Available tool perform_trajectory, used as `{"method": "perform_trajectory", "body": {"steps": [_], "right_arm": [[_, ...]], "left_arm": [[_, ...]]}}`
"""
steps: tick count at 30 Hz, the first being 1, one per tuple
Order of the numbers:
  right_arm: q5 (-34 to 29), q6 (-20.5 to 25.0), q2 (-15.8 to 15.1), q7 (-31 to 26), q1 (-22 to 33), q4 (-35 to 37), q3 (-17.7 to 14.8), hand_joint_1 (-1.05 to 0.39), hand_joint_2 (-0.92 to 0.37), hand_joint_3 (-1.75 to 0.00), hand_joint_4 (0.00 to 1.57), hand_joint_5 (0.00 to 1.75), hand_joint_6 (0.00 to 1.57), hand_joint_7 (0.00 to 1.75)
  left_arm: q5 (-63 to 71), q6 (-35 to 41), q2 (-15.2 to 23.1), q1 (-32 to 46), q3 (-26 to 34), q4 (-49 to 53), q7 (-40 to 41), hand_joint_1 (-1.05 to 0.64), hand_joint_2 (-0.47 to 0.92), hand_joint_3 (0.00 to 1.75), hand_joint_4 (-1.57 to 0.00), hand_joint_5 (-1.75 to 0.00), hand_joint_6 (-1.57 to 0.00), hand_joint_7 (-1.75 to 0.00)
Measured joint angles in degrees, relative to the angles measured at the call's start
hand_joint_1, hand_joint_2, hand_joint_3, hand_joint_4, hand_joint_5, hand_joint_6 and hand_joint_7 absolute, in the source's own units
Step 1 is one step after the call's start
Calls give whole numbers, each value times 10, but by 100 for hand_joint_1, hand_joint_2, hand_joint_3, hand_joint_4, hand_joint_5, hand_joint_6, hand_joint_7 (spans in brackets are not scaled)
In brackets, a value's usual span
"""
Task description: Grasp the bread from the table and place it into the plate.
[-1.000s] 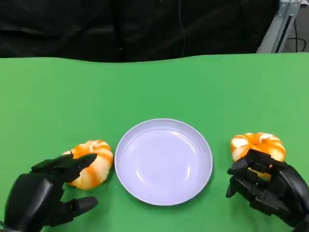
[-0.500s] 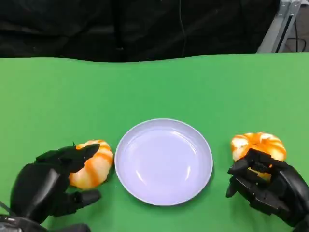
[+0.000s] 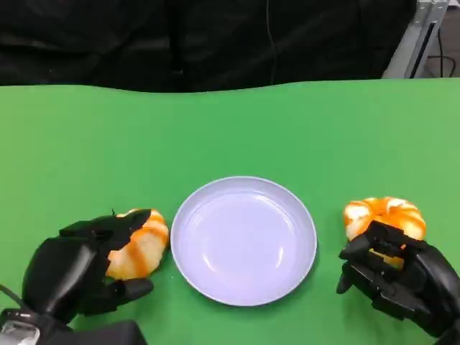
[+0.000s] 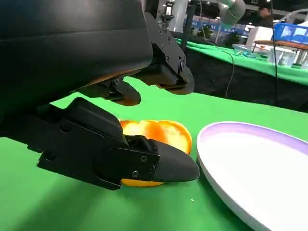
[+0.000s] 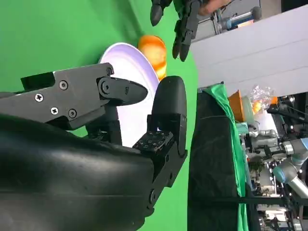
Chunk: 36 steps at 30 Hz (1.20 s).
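A white plate (image 3: 244, 241) lies in the middle of the green table. An orange-striped bread (image 3: 140, 248) sits just left of it, and a second bread (image 3: 386, 214) sits to its right. My left hand (image 3: 72, 277) straddles the left bread, fingers arched over its top and thumb at its near side. In the left wrist view the thumb (image 4: 144, 161) touches the bread (image 4: 159, 134) while the fingers (image 4: 168, 67) hover above it. My right hand (image 3: 399, 277) rests at the near edge of the right bread, fingers bent and holding nothing.
The green table (image 3: 86, 144) stretches wide behind the plate to a black backdrop. A metal frame (image 3: 417, 36) stands at the far right corner. The right wrist view shows the plate (image 5: 127, 60), the left bread (image 5: 154, 50) and my left hand's fingers (image 5: 180, 19) beyond it.
My left hand has moved forward and right over the left bread, its fingers now covering more of the top. The right hand and both breads have stayed in place.
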Motion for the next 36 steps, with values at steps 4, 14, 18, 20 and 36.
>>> {"method": "perform_trajectory", "body": {"steps": [4, 14, 18, 20, 36], "right_arm": [[0, 0, 0, 0, 0, 0, 0, -5, -89, -43, 53, 162, 64, 112], [0, 0, 0, 0, 0, 0, 0, -5, -89, -42, 55, 161, 65, 112], [0, 0, 0, -1, 0, -3, 0, -4, -89, -43, 55, 161, 65, 111], [0, 0, 0, -1, 0, -3, 0, -4, -89, -43, 55, 160, 65, 111], [0, 0, 0, -1, 0, -3, 0, -4, -88, -43, 55, 161, 65, 111]], "left_arm": [[-3, 6, 0, -14, -10, 23, 0, -83, 92, 29, -51, -1, -47, -1], [-4, 8, 1, -40, -30, 78, 3, -81, 92, 28, -51, 0, -48, -1], [-4, 8, 2, -47, -40, 96, 4, -75, 92, 27, -51, 0, -49, -1], [-4, 9, 2, -51, -43, 101, 5, -60, 92, 20, -51, 0, -50, -1], [-24, 9, 13, -60, -58, 106, -8, -5, 91, 7, -49, 0, -51, 0]]}}
